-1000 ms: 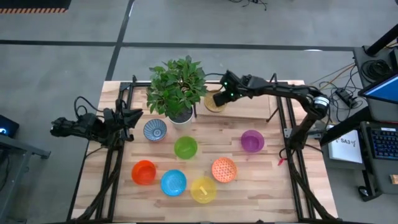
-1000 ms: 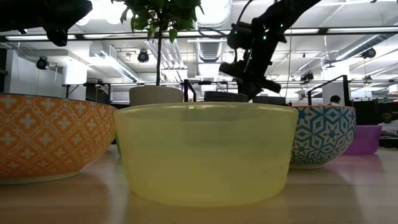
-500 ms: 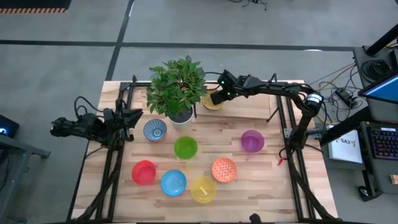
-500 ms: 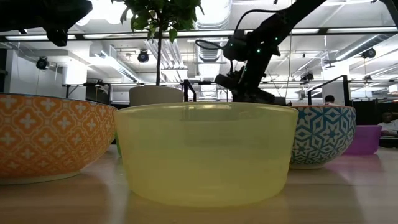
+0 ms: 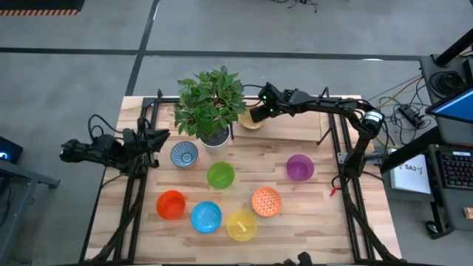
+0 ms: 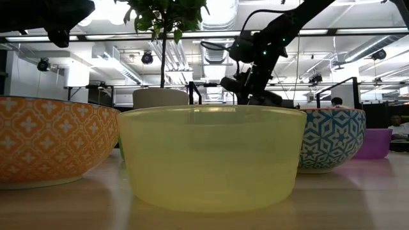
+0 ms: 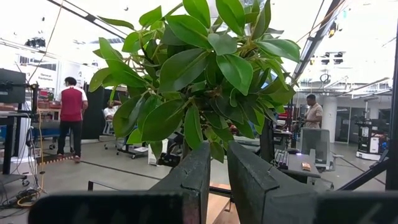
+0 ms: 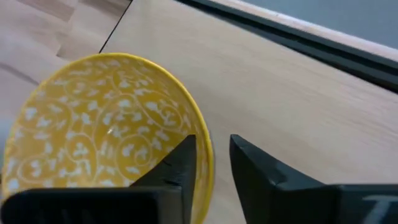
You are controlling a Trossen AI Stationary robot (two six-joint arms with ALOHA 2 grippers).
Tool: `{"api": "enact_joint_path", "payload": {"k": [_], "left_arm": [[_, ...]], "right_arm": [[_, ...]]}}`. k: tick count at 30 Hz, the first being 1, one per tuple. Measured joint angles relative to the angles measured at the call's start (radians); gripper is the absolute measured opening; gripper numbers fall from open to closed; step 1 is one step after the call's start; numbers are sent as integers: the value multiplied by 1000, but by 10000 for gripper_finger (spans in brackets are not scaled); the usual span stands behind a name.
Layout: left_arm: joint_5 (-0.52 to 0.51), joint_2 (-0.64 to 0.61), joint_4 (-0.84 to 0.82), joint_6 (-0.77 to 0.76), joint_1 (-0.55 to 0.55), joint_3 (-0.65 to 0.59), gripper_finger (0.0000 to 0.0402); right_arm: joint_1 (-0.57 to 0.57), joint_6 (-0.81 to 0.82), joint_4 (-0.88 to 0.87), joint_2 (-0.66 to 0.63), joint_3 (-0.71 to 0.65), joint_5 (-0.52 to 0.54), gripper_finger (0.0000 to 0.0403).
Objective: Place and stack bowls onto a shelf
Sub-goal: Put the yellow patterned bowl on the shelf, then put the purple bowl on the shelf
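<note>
My right gripper (image 5: 259, 114) reaches over the shelf (image 5: 295, 127), a light-wood plank at the table's far side. It is letting go of the yellow patterned bowl (image 5: 252, 121) (image 8: 93, 143), which sits on the plank beside the plant. Seven more bowls stand on the tabletop: blue-white patterned (image 5: 184, 154), green (image 5: 220, 175), purple (image 5: 299, 168), red (image 5: 171, 205), blue (image 5: 206, 216), plain yellow (image 5: 242, 224) and orange patterned (image 5: 266, 201). My left gripper (image 5: 159, 138) waits shut at the table's left edge, touching nothing. My right gripper is opening at the yellow patterned bowl's rim (image 8: 209, 155), on the side toward the table's right. One finger (image 8: 180, 165) is inside the bowl and the other (image 8: 255, 168) outside. The fingers slant down from the right. The bowl stands upright on the shelf plank.
A leafy plant in a white pot (image 5: 214, 137) stands just left of the yellow patterned bowl, its leaves (image 7: 199, 68) filling the left wrist view. Black metal posts (image 5: 325, 137) frame the shelf. People stand in the room beyond the table.
My right gripper has moved down and a little toward the table's left, carrying the yellow patterned bowl lower and closer to the plant. Over the last half second it has hardly moved.
</note>
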Motion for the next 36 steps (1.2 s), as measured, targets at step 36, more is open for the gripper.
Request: {"api": "enact_joint_path", "payload": {"k": [36], "left_arm": [[5,7,-118,-432,0,-30,38]], "right_arm": [[674,216,-258,-539,-357,32,185]]}}
